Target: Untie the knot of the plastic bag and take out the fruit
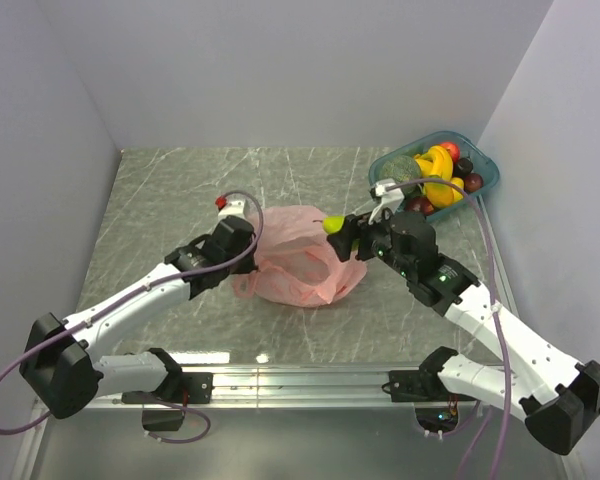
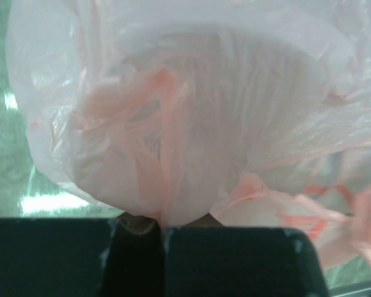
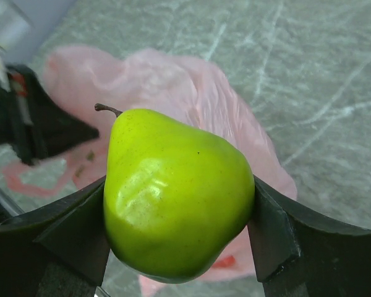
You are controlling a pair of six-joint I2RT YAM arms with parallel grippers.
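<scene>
One crinkly translucent pink plastic bag (image 1: 300, 265) lies on the grey marbled tabletop (image 1: 180, 190). Left of it, the left pincer (image 2: 161, 226) pinches its film; at its right edge, the right pincer (image 1: 342, 232) clamps one lime-green pear (image 3: 176, 192). Beyond: one teal fruit tray (image 1: 485, 175).

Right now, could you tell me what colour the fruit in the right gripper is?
The fruit is lime green, clearest in the right wrist view.

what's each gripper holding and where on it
The right gripper clamps the green pear across its wide belly; the left gripper pinches a fold of the pink bag.
</scene>
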